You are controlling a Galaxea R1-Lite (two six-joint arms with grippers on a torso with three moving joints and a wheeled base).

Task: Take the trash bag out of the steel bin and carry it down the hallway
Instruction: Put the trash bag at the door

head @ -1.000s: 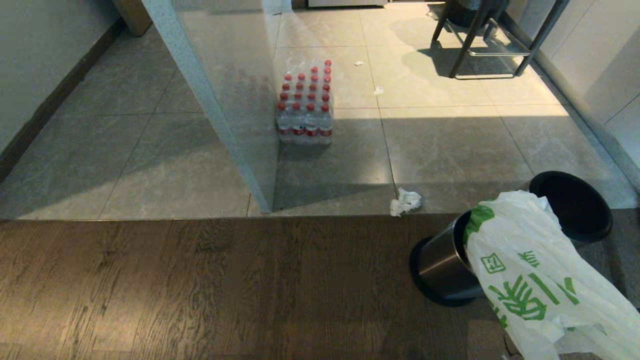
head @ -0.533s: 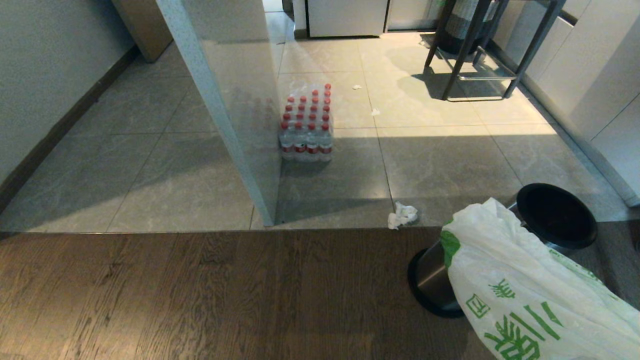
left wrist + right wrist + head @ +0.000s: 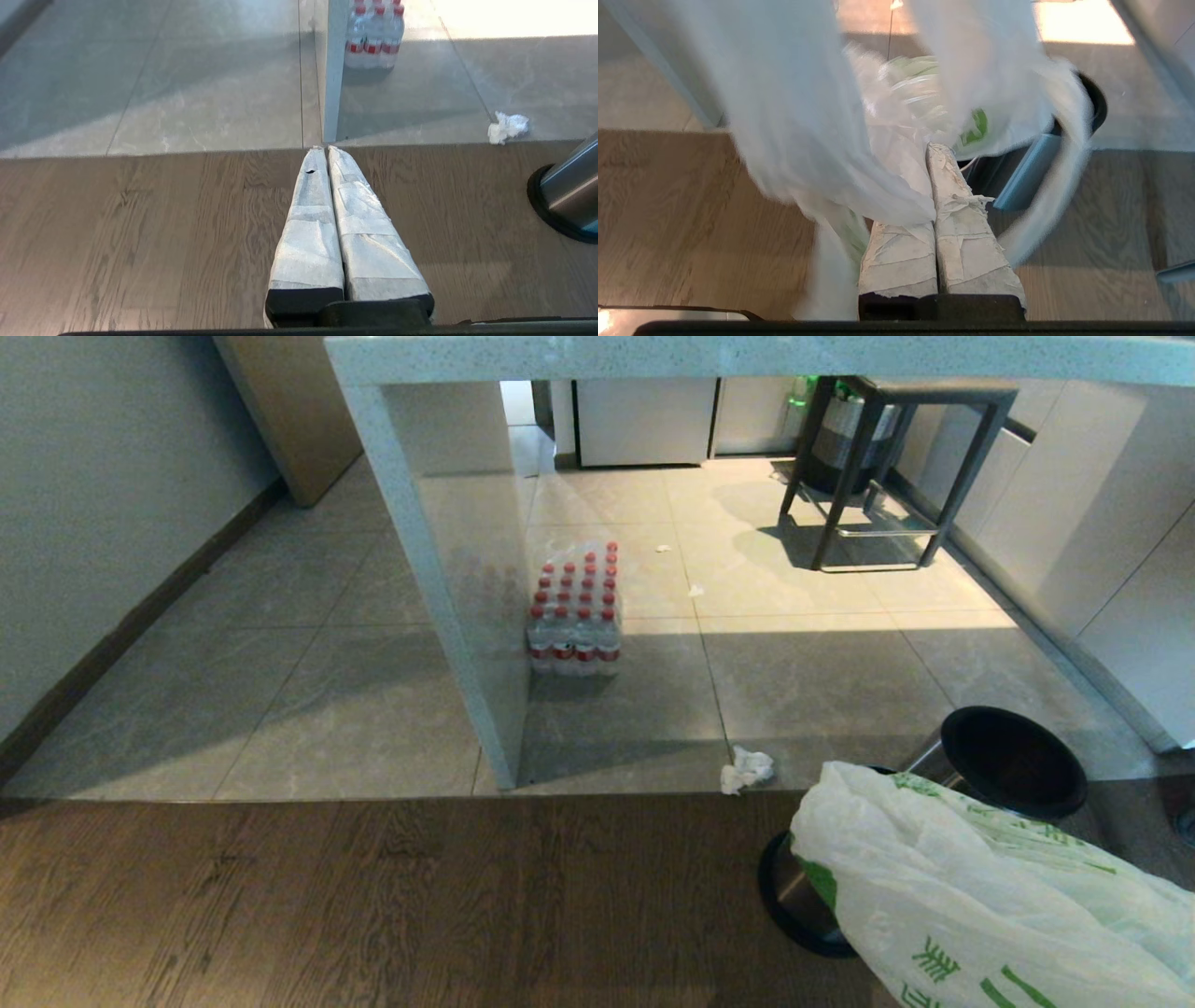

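Trash bag [image 3: 971, 887]: thin white plastic with green print, hanging at the lower right of the head view, in front of and partly over the steel bin [image 3: 1004, 758]. In the right wrist view the film drapes around and over the right gripper [image 3: 934, 154], whose taped fingers are pressed together with bag film pinched between them. Most of the bag appears to be outside the bin; whether its bottom has fully cleared the black rim cannot be told, since the bag hides that side.

Steel bin: stands upright on the dark wood floor [image 3: 373, 905], just short of the tile edge, with its open mouth showing dark. It does not lean, but with drag from the bag a tip-over is a risk.

Step in hand, as judged: extraction of the bag, near its end. The carry down the hallway is not yet begun.

Next move calls for: lifting until the bag hangs free of the rim, then turning the base toward the passage while keeping the load clear of the bin.

Surroundings: a crumpled tissue [image 3: 746, 769] lies on the tiles near the bin; a pack of bottles [image 3: 574, 616] sits beside the counter panel [image 3: 467, 616], well apart.

Left gripper [image 3: 325, 154]: idle over the wood floor, fingers closed on nothing.
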